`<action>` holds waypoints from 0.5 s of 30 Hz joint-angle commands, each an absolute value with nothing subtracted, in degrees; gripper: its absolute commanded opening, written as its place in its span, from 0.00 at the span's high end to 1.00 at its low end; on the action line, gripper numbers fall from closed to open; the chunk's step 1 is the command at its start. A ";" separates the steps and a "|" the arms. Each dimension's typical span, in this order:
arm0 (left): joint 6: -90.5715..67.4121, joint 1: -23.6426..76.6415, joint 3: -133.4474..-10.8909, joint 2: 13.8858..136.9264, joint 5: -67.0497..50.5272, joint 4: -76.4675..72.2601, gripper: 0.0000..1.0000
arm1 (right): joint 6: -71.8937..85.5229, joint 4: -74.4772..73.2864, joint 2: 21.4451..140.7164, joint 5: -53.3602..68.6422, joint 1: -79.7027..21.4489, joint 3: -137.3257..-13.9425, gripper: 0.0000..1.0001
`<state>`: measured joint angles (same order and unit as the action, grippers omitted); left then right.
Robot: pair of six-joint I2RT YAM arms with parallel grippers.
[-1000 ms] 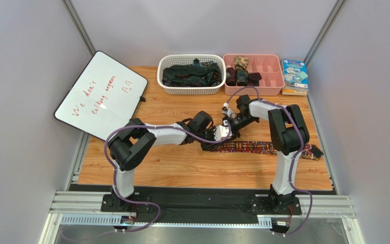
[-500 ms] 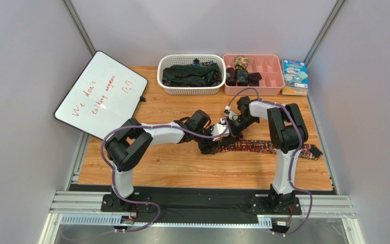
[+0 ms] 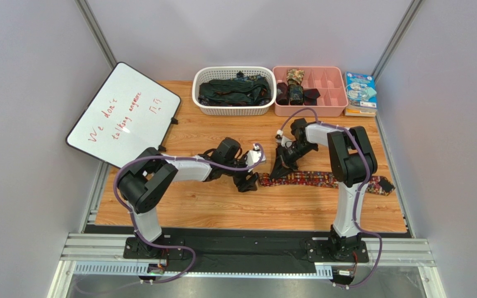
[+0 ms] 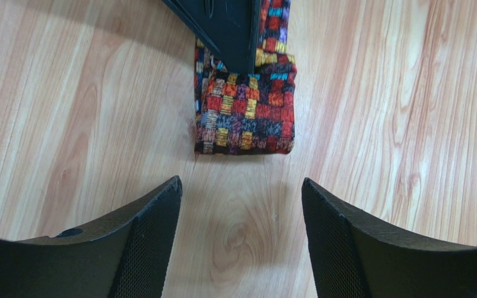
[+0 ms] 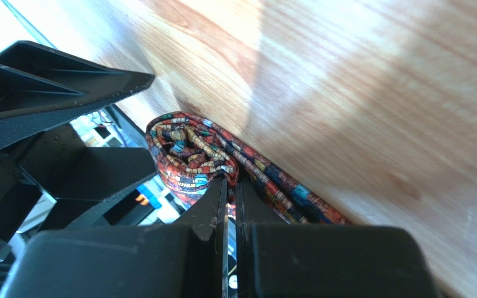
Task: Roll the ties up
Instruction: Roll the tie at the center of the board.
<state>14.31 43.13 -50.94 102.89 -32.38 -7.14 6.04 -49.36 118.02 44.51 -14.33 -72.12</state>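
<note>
Treat patterned tie (image 3: 322, 180), stretched across centre-right of overhead frame with folded end at centre, as light, limp and slippery; grasp folded end across its width using left gripper (image 4: 241, 186), spread wide and empty, beside closed right gripper (image 5: 230, 180) pinning the fabric.

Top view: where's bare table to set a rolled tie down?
Free: the table strip between the patterned tie and the near edge; also between the whiteboard and white basket. Crowded: centre, where left gripper and right gripper meet at the tie's rolled end.
</note>
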 commanded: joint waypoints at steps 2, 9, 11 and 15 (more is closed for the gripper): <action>8.27 43.59 -47.03 105.20 -35.33 -25.10 0.23 | 5.89 -41.40 121.90 34.19 -14.85 -67.68 1.00; 6.51 45.88 -46.58 110.12 -34.81 -32.95 0.27 | 8.09 -37.53 123.48 36.39 -16.43 -66.79 1.00; 6.42 46.58 -46.76 111.00 -34.72 -34.10 0.30 | 8.26 -37.35 124.36 36.48 -16.87 -67.41 1.00; 9.13 47.55 -46.41 110.66 -32.61 -32.01 0.46 | 8.87 -36.83 126.12 36.12 -16.87 -68.46 1.00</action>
<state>8.23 46.39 -47.11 109.80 -33.26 -32.34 9.23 -43.92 119.68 50.70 -15.59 -69.41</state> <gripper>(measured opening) 0.635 0.017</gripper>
